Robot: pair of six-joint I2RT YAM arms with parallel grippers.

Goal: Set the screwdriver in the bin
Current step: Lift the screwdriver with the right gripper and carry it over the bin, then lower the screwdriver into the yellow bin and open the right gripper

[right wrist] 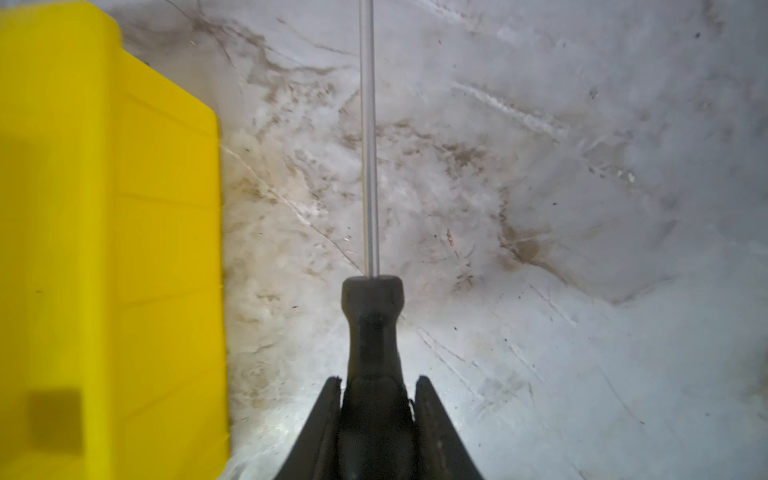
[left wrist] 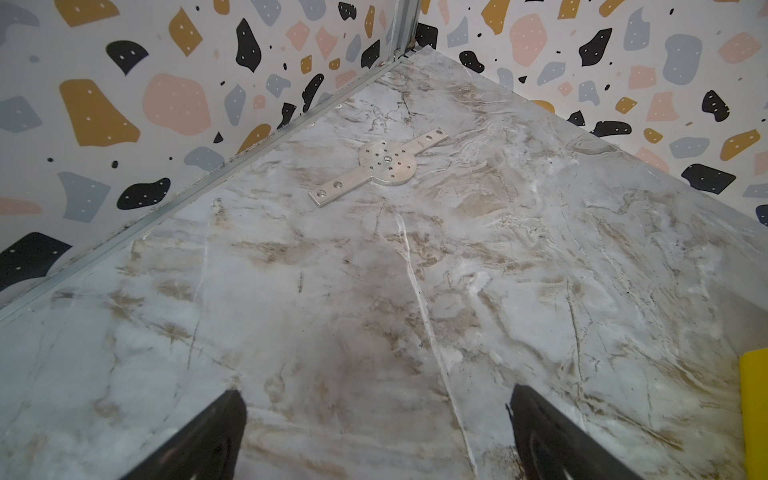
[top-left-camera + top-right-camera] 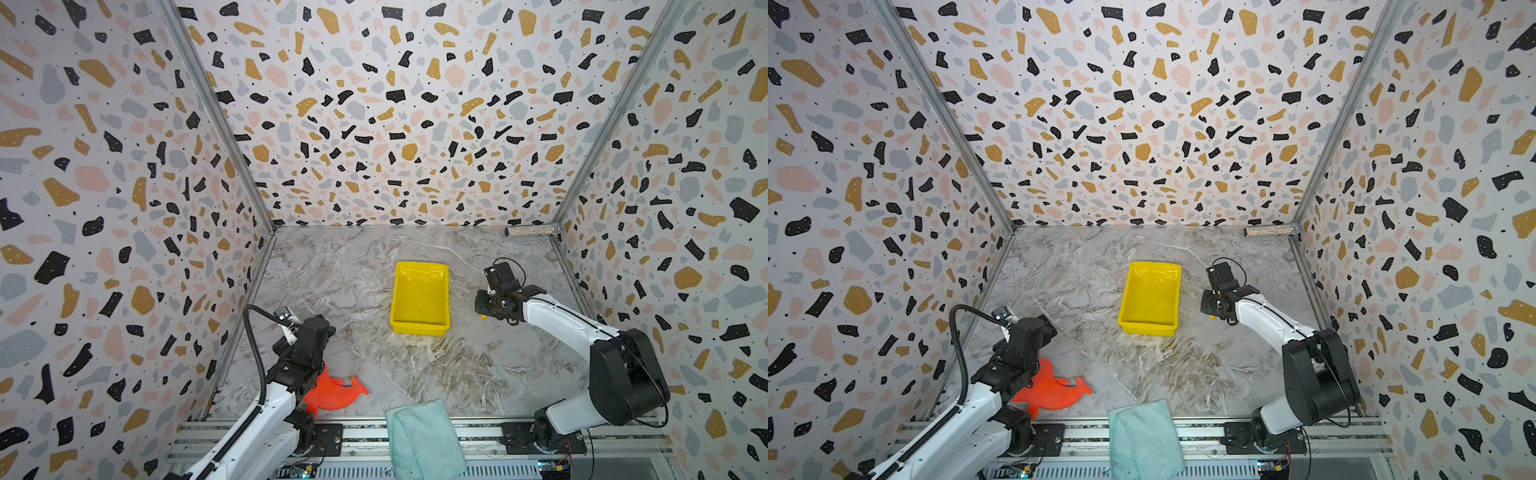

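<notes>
The screwdriver has a black handle and a thin silver shaft. My right gripper is shut on that handle, with the shaft pointing away over the marble table. In both top views only its orange-yellow end peeks out under the right gripper. The yellow bin is empty and stands just left of that gripper. My left gripper is open over bare table near the left wall, holding nothing; a top view shows its arm.
A flat metal plate lies near the left wall. An orange toy sits beside the left arm. A teal cloth hangs over the front rail. A speckled silver cylinder lies in the back right corner.
</notes>
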